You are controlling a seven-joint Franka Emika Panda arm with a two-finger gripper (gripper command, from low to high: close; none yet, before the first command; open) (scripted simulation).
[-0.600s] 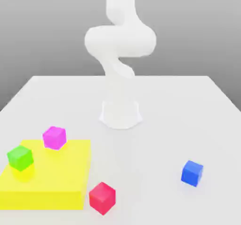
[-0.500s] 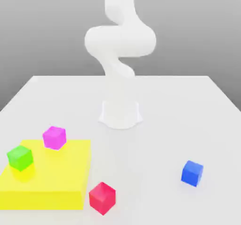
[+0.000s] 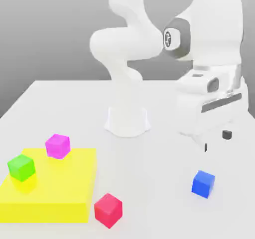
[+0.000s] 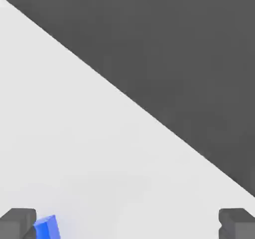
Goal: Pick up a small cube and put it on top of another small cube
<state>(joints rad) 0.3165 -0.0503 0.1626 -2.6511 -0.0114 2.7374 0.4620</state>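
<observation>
A small blue cube (image 3: pixel 203 183) rests on the white table at the exterior view's right, near the front. My gripper (image 3: pixel 216 140) hangs open above it and a little behind it, with nothing between its dark fingers (image 3: pixel 227 134). In the hand view the blue cube (image 4: pixel 47 228) sits close beside one fingertip (image 4: pixel 17 222), while the other fingertip (image 4: pixel 236 223) stands far apart across my gripper (image 4: pixel 127 225). A red cube (image 3: pixel 108 210) lies on the table near the front, left of the blue one.
A flat yellow slab (image 3: pixel 64 188) lies at the exterior view's front left, carrying a magenta cube (image 3: pixel 58 146) and a green cube (image 3: pixel 21 167). The arm's white base (image 3: pixel 127 120) stands mid-table. The table edge (image 4: pixel 149 116) borders dark ground in the hand view.
The hand has swung into the exterior view on the right and now hangs above the blue cube. None of the cubes has moved.
</observation>
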